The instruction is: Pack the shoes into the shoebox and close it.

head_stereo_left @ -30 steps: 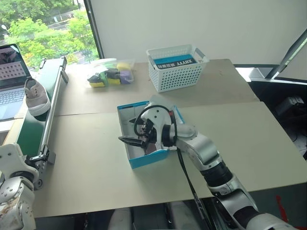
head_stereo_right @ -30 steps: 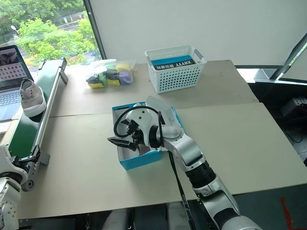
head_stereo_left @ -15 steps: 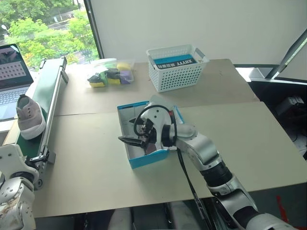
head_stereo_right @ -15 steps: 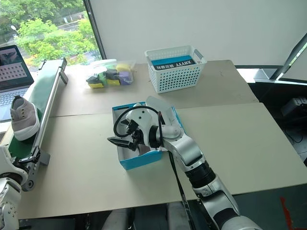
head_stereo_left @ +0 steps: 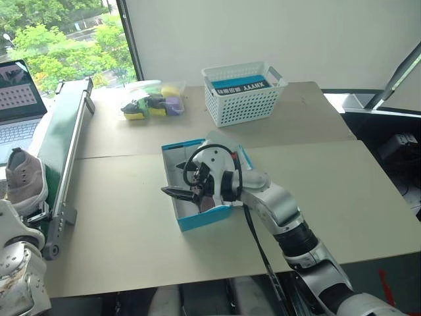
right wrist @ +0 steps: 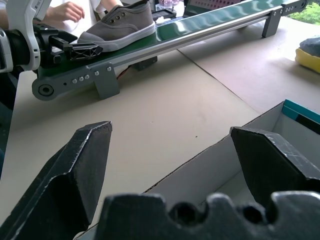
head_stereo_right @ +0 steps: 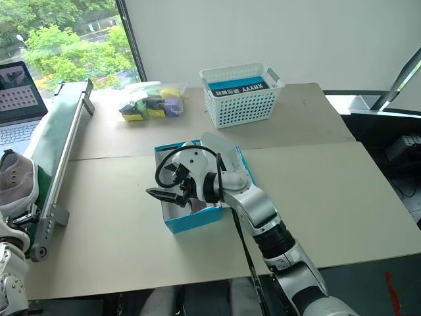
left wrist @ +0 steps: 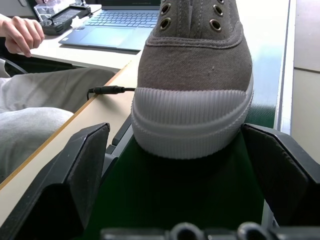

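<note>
At the conveyor's near end | shoe (left wrist: 192, 75) sits toe-first between my left gripper (left wrist: 185, 165) fingers, spread wide, not gripping | right gripper (head_stereo_left: 176, 193) gapes over shoebox (head_stereo_left: 197, 219) | risk: closing late, shoe rides off belt (head_stereo_left: 56, 141)
</note>
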`<action>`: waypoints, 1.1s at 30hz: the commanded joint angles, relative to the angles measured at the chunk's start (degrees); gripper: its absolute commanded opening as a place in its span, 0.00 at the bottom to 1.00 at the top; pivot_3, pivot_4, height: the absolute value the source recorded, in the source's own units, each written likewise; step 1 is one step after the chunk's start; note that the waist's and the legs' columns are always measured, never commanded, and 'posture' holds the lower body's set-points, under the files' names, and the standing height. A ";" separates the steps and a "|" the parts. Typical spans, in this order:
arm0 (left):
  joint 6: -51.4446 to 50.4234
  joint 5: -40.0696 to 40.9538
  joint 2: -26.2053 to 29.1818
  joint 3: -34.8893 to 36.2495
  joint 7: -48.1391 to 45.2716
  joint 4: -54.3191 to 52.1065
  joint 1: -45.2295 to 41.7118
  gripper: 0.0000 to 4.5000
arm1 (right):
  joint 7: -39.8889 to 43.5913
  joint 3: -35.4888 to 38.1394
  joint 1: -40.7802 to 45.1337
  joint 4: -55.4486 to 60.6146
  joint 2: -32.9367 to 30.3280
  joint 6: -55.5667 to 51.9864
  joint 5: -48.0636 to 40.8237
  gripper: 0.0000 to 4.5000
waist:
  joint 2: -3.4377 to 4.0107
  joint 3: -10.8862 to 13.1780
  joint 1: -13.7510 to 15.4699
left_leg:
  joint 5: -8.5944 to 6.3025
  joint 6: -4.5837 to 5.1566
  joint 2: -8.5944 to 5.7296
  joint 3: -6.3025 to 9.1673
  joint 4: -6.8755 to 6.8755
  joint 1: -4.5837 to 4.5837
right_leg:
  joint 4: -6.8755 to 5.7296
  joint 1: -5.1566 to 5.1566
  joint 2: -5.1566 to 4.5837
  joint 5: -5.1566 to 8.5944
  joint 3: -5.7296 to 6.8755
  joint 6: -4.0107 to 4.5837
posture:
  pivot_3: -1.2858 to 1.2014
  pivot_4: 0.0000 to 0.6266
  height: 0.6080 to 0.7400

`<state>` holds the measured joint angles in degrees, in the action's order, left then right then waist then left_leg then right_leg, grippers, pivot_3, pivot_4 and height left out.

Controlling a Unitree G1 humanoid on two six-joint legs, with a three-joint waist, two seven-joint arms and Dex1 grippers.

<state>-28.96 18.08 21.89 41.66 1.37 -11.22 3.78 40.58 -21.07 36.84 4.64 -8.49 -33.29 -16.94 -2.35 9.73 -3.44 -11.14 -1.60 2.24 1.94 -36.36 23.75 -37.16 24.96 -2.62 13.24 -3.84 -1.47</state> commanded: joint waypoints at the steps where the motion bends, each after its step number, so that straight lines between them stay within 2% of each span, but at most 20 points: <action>1: 1.75 -0.18 0.26 -0.05 0.02 -0.96 -0.54 0.70 | -0.01 1.53 0.60 2.42 0.38 -0.37 -0.88 1.00 | 0.00 0.00 0.08 | 0.00 0.00 0.00 0.00 0.00 0.00 | 0.00 0.00 0.00 0.00 0.00 0.00 | 0.52 0.24 0.93; 6: 1.86 0.29 0.28 0.12 -0.10 -0.20 -0.85 0.42 | -0.33 1.92 0.77 2.33 0.53 -0.55 -0.84 1.00 | 0.00 0.00 0.16 | 0.00 0.00 0.00 0.00 -0.02 -0.02 | -0.02 -0.02 0.00 0.00 0.00 0.00 | 0.52 0.24 0.93; 9: 1.88 0.57 0.44 0.13 -0.38 0.36 -1.21 0.19 | -0.67 2.44 1.02 2.36 0.70 -0.88 -0.87 1.00 | 0.00 0.00 0.11 | 0.00 0.00 0.00 0.00 -0.01 -0.03 | -0.02 -0.01 0.00 0.00 0.00 0.00 | 0.52 0.24 0.93; 12: 1.65 0.75 0.57 0.07 -0.61 0.86 -1.65 0.02 | -0.83 2.76 1.14 2.42 0.78 -1.07 -0.77 1.00 | -0.01 -0.01 0.00 | 0.00 0.00 0.00 -0.01 -0.01 -0.03 | -0.02 -0.02 0.00 0.00 0.00 0.00 | 0.52 0.24 0.93; 33: 3.17 -0.05 0.55 -1.18 -0.89 0.26 -1.92 0.01 | -1.70 4.14 2.35 1.04 1.21 -1.46 -0.79 1.00 | -0.01 -0.01 0.21 | 0.00 0.00 0.00 0.00 -0.02 -0.04 | -0.05 -0.02 0.00 -0.01 0.00 0.01 | 0.52 0.24 0.93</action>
<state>-26.86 18.03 22.20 40.24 0.48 -9.76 1.94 39.04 -18.60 37.56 4.62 -7.70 -34.71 -16.94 -2.36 9.72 -3.23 -11.14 -1.60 2.23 1.93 -36.38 23.71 -37.20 24.94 -2.61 13.23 -3.84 -1.46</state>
